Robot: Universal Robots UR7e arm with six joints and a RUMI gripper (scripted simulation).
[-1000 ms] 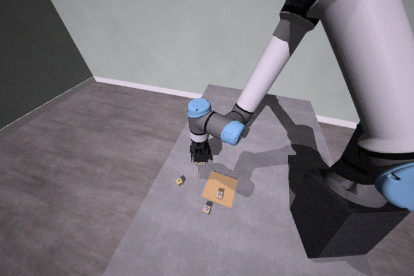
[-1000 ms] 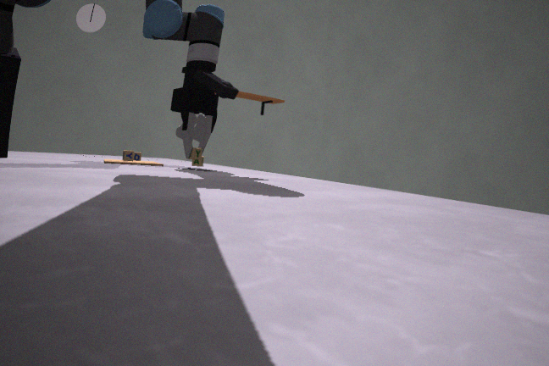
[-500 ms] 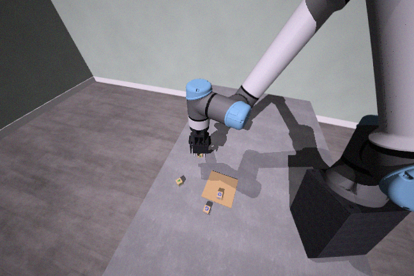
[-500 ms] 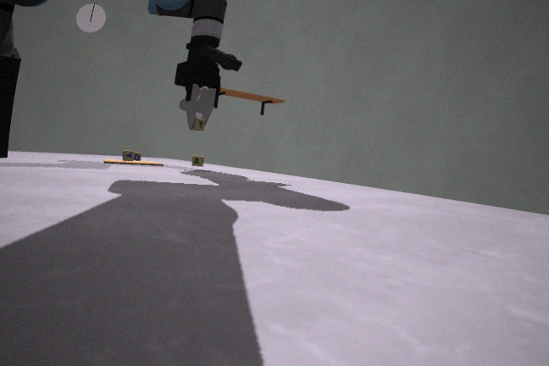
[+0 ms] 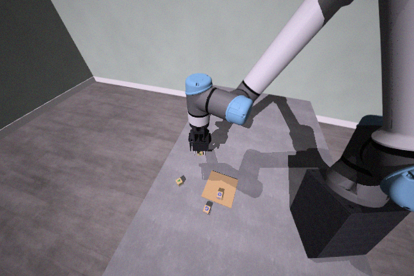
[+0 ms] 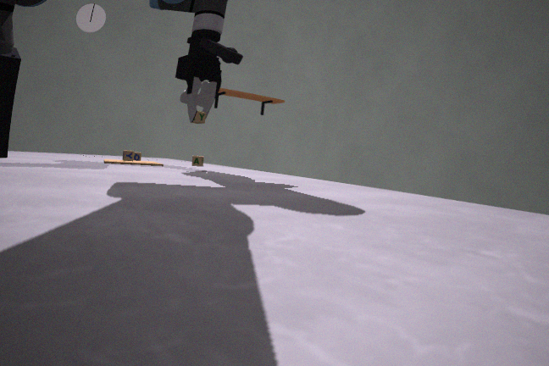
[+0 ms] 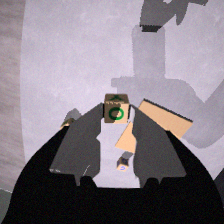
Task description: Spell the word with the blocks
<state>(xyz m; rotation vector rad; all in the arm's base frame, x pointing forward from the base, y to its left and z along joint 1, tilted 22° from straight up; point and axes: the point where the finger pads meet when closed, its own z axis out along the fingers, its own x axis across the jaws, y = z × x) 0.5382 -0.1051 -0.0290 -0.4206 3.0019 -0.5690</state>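
"What's the pincer [image 5: 200, 151] [image 6: 199, 114] [image 7: 115, 105] doing?"

"Pinching a block with a green O [image 5: 200, 154] [image 6: 200, 118] [image 7: 116, 114], well above the tabletop [image 5: 168, 227] [image 6: 391, 267] [image 7: 55, 60]. Its side shows a green Y in the exterior view."

"And where's that from the mat [image 5: 214, 185] [image 6: 150, 163] [image 7: 167, 120]?"

"Up around eleven o'clock, seen from the top. It's off the mat."

"Anything on the mat?"

"One block with a blue letter on top [image 5: 220, 194] [image 6: 128, 155], toward the mat's five o'clock side. Rounded letter; I can't tell whether it's a D or an O."

"The G?"

"The blue G block [image 5: 207, 208] [image 6: 137, 156] [image 7: 122, 164] sits just off the mat, at about seven o'clock."

"And the fourth?"

"The block with a green top letter [image 5: 179, 181] [image 6: 197, 160] [image 7: 67, 122] is near nine o'clock, off the mat. An A shows on its side; the top letter's too small to read."

"So, no DOG row."

"Right: one block on the mat, three off."
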